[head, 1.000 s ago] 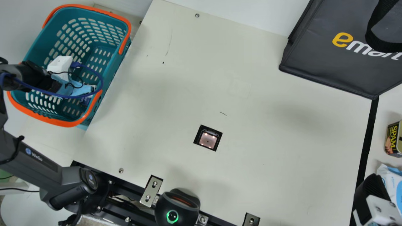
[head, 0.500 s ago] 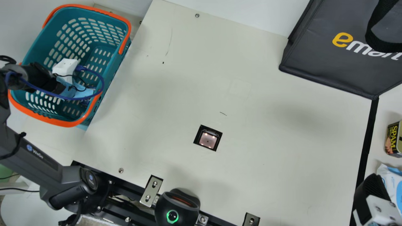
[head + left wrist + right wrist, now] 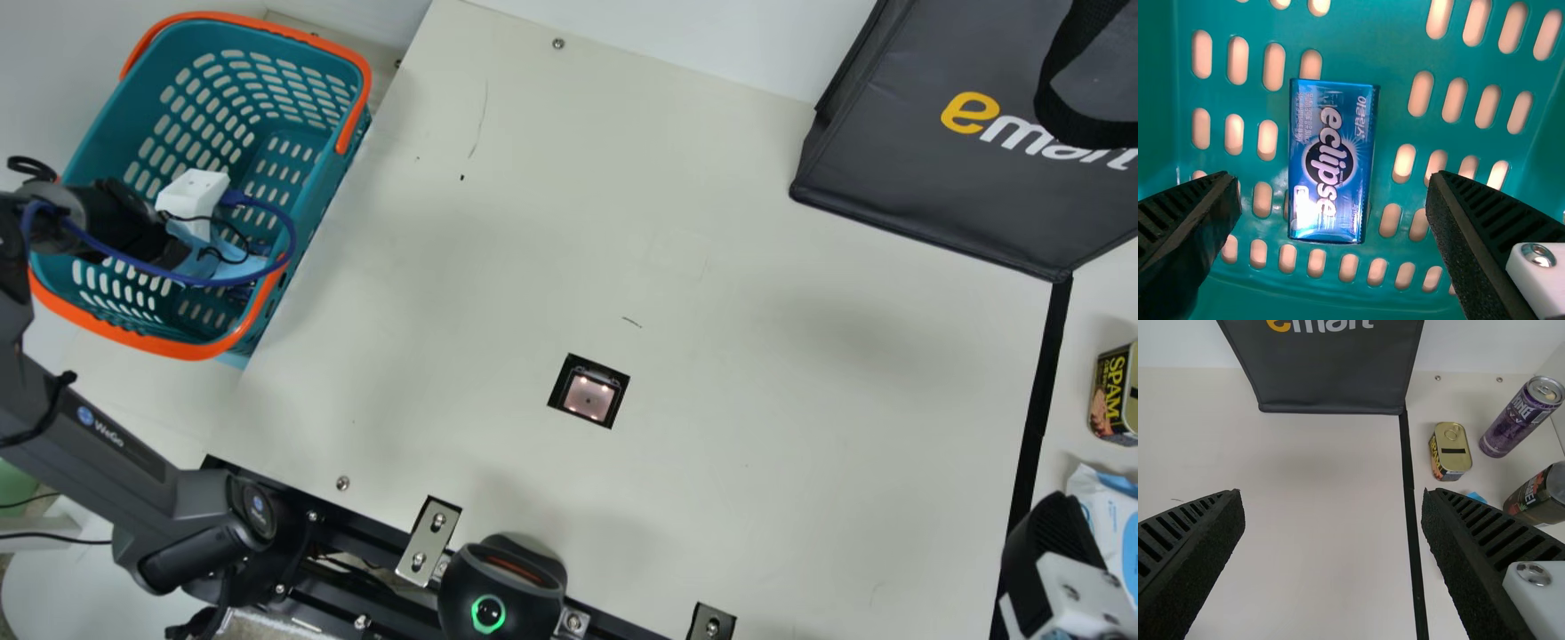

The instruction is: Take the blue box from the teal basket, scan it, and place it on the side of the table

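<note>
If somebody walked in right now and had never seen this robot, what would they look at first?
Probably the teal basket with its bright orange rim, at the main view's upper left, or the big dark bag at its upper right. Inside the basket, the shiny blue box stands out beneath the robot's open left jaws. A little square window glows in the tabletop.

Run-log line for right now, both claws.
left claw: open, over blue box | blue box: in teal basket, ungripped | right claw: open, empty, above table | scan: pending
</note>
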### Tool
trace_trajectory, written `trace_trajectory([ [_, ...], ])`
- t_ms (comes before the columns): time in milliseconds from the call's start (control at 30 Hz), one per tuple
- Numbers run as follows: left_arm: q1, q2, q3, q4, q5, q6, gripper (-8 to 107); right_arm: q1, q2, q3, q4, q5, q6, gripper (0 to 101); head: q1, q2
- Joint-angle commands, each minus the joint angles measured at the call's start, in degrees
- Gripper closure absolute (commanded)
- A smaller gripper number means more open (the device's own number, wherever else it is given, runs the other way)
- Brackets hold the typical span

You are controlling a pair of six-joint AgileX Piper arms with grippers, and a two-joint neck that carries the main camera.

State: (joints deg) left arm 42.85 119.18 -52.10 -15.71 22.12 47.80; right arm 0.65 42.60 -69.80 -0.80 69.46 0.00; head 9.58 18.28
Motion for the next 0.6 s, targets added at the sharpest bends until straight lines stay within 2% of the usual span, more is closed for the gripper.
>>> trace_trajectory([
  [0,-0.1,0.0,0.0,0.2,-0.3,0.1,9,0.0,0.0,0.0,0.0,0.0,0.0,6,-1.7,0.1],
  [33,-0.1,0.0,0.1,0.3,-0.4,0.1,9,0.0,0.0,0.0,0.0,0.0,0.0,6,-1.7,0.1],
  [500,-0.2,0.1,0.7,0.4,-1.5,1.2,102,0.0,0.0,0.0,0.0,0.1,0.0,6,-1.7,0.1],
  [567,-0.2,0.1,0.7,0.3,-1.5,1.4,107,0.0,0.0,0.0,0.0,0.1,0.0,6,-1.7,0.1],
])
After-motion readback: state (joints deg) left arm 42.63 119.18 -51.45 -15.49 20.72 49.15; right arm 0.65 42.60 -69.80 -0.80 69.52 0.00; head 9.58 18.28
